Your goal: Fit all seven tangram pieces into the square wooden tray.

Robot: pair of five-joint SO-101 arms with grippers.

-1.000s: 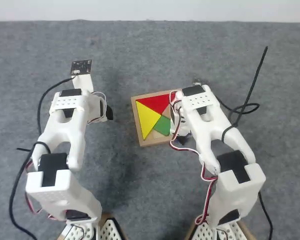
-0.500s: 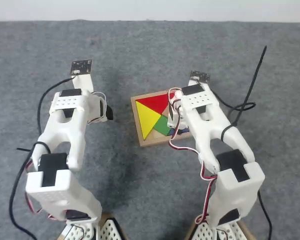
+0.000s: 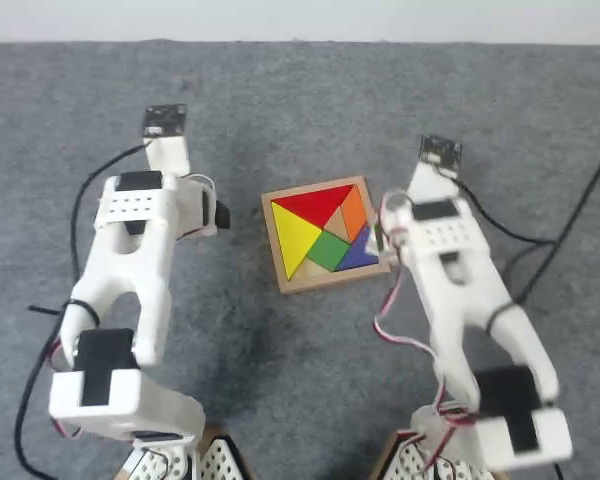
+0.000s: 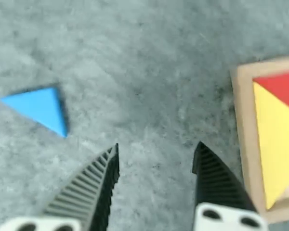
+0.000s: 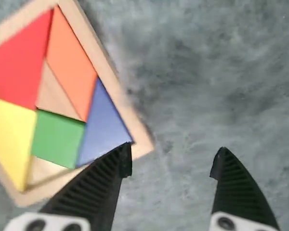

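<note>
The square wooden tray [image 3: 321,284] lies between the arms. It holds a red triangle [image 3: 308,207], a yellow triangle [image 3: 293,238], a green square [image 3: 329,250], an orange piece [image 3: 353,213] and a dark blue triangle [image 3: 361,256]. Two small triangular gaps of bare wood [image 5: 55,94] show among them. A light blue triangle [image 4: 38,109] lies loose on the carpet, ahead of my open left gripper [image 4: 156,161] and away from the tray's rim [image 4: 242,125]. My right gripper [image 5: 173,159] is open over the carpet just off the tray's corner by the dark blue triangle [image 5: 102,129].
Grey carpet covers the whole table, with free room on all sides of the tray. Black cables trail from each arm [image 3: 500,215]. The left arm [image 3: 140,240] stands to the tray's left, the right arm [image 3: 450,270] to its right.
The right arm has drawn back to the right, off the tray, uncovering the orange piece and the dark blue triangle. The left arm has barely shifted.
</note>
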